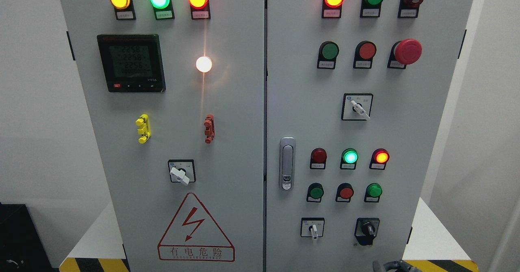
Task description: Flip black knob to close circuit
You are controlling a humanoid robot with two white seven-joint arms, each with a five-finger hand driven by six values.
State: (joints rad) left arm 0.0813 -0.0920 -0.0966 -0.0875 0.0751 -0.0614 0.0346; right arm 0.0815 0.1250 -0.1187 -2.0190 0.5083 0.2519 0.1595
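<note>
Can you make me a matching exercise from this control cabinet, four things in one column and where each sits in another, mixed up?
Things:
1. black rotary knob
2. red mushroom-shaped emergency button
3. black digital meter with a dark screen
4. silver door latch handle

Places:
A. upper left of the left door
B. bottom right of the right door
C. left edge of the right door, mid-height
D. upper right of the right door

Pairs: 1-B, 2-D, 3-A, 4-C

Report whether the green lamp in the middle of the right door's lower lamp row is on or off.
On. The green lamp glows bright with a white centre, unlike the dark red lamp left of it.
</note>
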